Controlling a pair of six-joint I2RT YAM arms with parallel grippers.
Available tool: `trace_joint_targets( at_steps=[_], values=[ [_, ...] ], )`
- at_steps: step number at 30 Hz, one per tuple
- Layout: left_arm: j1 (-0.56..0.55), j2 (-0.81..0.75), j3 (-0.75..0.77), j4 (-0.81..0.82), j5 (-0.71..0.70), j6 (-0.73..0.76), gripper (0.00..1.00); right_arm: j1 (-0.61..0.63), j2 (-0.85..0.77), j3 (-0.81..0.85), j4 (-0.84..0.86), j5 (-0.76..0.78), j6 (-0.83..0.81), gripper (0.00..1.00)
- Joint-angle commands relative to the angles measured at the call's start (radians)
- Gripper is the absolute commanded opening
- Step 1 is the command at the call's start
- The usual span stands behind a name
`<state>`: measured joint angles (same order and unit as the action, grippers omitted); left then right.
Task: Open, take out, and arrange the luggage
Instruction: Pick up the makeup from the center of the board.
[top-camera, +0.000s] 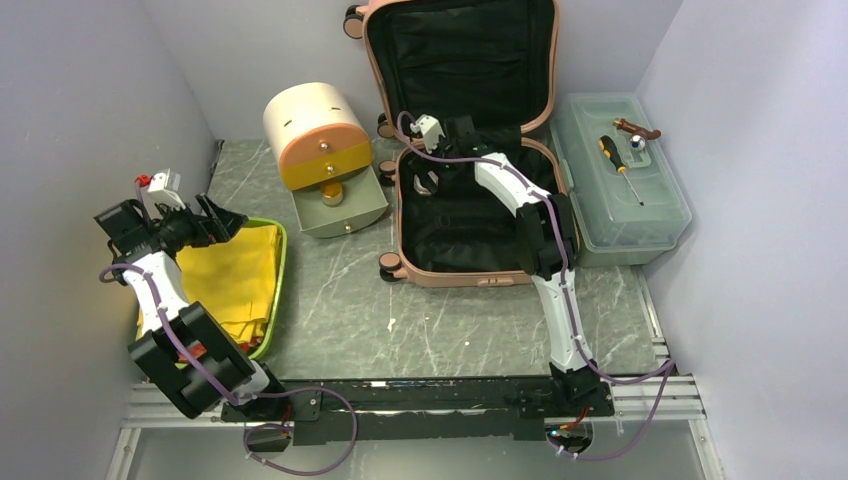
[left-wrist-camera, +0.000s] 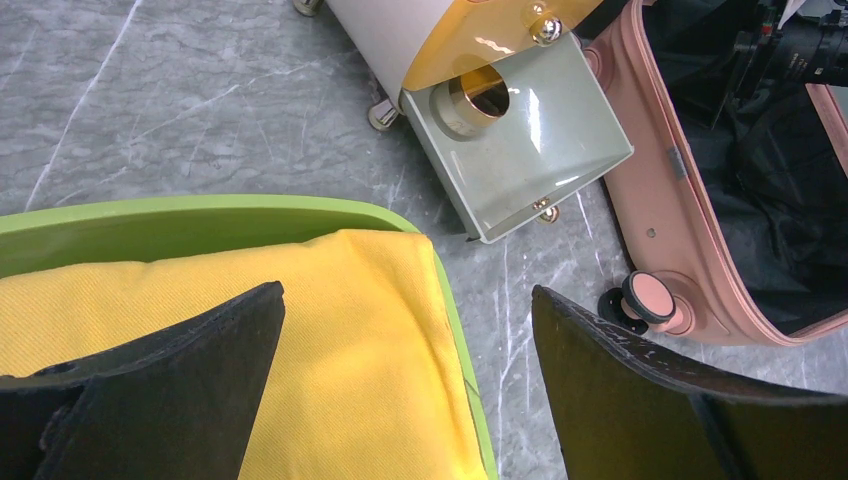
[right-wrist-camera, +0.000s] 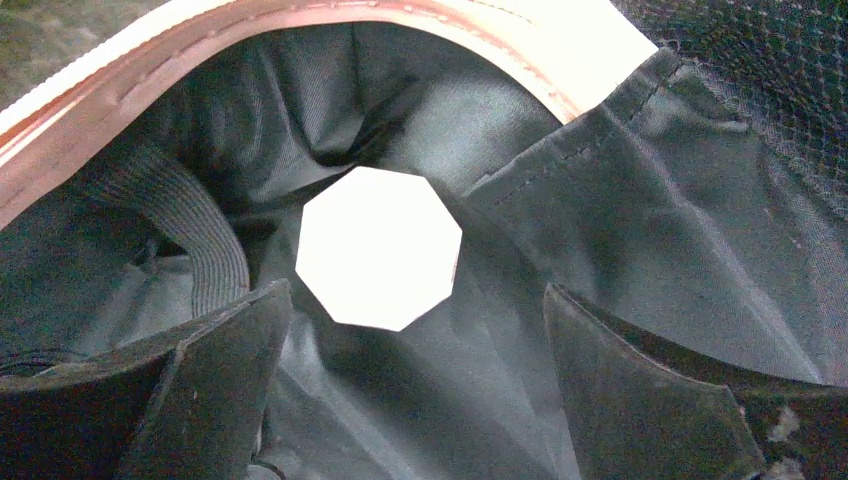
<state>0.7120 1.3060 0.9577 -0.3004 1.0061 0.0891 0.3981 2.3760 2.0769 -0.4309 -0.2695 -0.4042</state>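
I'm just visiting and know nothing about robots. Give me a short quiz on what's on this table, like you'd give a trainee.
1. True or false: the pink suitcase is open.
2. Which arm's gripper is inside it: A) left, B) right?
3. Fill in: the screwdriver rests on the lid of the ____.
Key: 1 true; 2 B, the right gripper; 3 toolbox.
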Motion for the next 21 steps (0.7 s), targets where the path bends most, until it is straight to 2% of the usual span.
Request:
trace_joint_targets(
  at_steps=[1, 17, 19, 21],
  values=[
    [-0.001, -0.012, 0.002, 0.01, 0.009, 0.006, 0.99, 0.001, 0.031, 0.048, 0.062, 0.011, 0.024, 1.0],
    [0.0, -0.006, 0.003, 0.01, 0.006, 0.005, 0.99, 0.028, 0.099, 0.044, 0.108, 0.085, 0.055, 0.99],
    [0.001, -0.006, 0.003, 0.009, 0.006, 0.006, 0.99, 0.034, 0.105, 0.04, 0.115, 0.123, 0.041, 0.93],
    [0.001, -0.007, 0.004, 0.009, 0.003, 0.006, 0.99, 0.035, 0.106, 0.039, 0.116, 0.146, 0.041, 0.8]
  ],
)
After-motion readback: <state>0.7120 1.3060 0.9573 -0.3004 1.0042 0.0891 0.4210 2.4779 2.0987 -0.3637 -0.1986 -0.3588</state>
